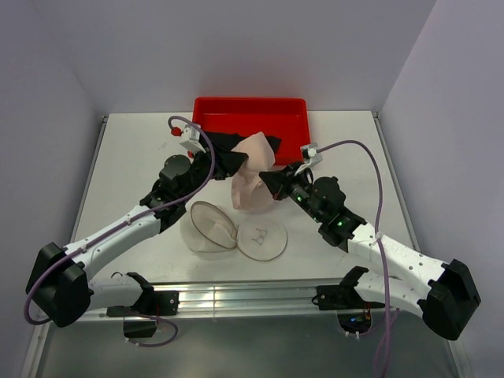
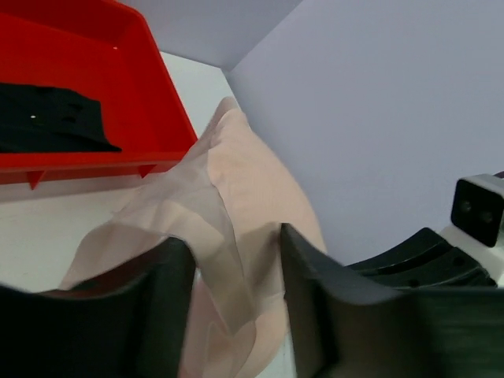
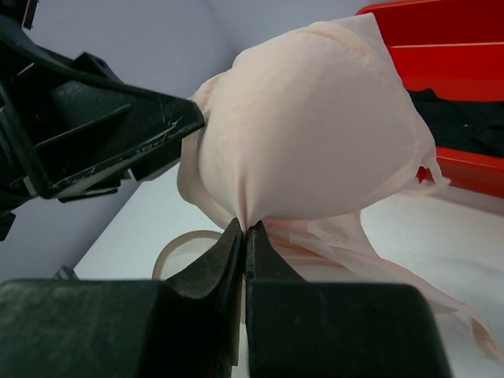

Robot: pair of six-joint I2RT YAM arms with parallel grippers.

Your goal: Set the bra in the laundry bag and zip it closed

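Observation:
The pale pink bra [image 1: 250, 183] hangs bunched above the table between my two grippers. My right gripper [image 3: 244, 227] is shut on a pinch of a cup of the bra [image 3: 315, 134]. It also shows in the top view [image 1: 264, 179]. My left gripper [image 2: 236, 240] is open, its jaws standing either side of a fold of the bra [image 2: 236, 189], at the bra's left side [image 1: 239, 162]. The white mesh laundry bag [image 1: 211, 227] lies open on the table below, and its round lid [image 1: 262, 239] with the dark drawing lies flat beside it. The bag's tan rim [image 3: 177, 242] shows under the right gripper.
A red plastic tray [image 1: 250, 110] stands at the back centre, with a black garment [image 1: 228, 143] in it. The tray [image 2: 150, 87] and the garment [image 2: 47, 118] show in the left wrist view. Walls enclose the table on three sides.

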